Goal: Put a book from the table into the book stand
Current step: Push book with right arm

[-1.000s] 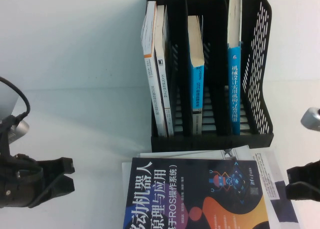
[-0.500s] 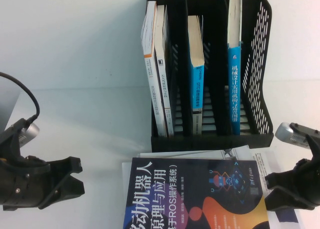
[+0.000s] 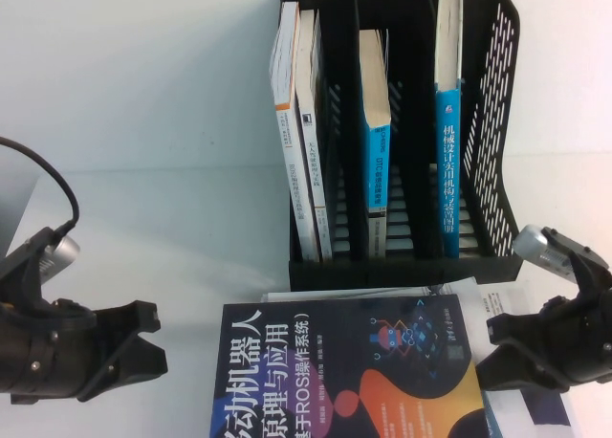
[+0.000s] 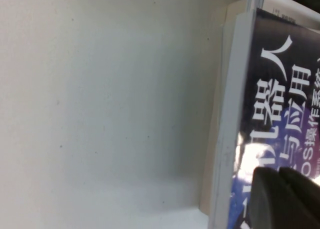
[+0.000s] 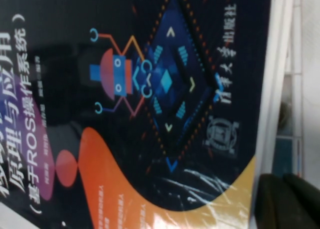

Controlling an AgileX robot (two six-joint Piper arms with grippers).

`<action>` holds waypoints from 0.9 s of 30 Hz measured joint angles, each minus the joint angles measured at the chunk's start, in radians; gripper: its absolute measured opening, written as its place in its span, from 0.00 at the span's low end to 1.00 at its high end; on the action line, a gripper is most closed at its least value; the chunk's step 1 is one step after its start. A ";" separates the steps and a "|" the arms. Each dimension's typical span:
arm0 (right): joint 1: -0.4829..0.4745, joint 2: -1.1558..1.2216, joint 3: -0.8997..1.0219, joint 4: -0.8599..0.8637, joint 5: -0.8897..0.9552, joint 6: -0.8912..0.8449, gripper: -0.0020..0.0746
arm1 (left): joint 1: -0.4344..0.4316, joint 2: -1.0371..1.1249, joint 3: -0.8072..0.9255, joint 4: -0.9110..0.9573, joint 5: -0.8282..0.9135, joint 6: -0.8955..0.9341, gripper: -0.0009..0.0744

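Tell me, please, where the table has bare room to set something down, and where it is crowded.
The table is bare left of the book stand, from the far edge down to the left gripper. It is crowded in front of the stand: the book lies on other books, between the left gripper and the right gripper. Within the stand, free room remains between the standing books.
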 joint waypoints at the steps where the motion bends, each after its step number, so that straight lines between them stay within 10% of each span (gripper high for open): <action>1: 0.004 0.000 0.000 0.002 -0.002 -0.003 0.02 | 0.000 0.000 0.000 -0.005 0.000 0.004 0.01; 18: 0.122 0.000 0.000 0.016 -0.083 -0.021 0.02 | 0.000 0.000 0.000 -0.040 0.000 0.065 0.01; 27: 0.122 0.000 0.000 0.014 -0.042 -0.038 0.02 | 0.000 0.023 0.000 -0.038 -0.032 0.121 0.36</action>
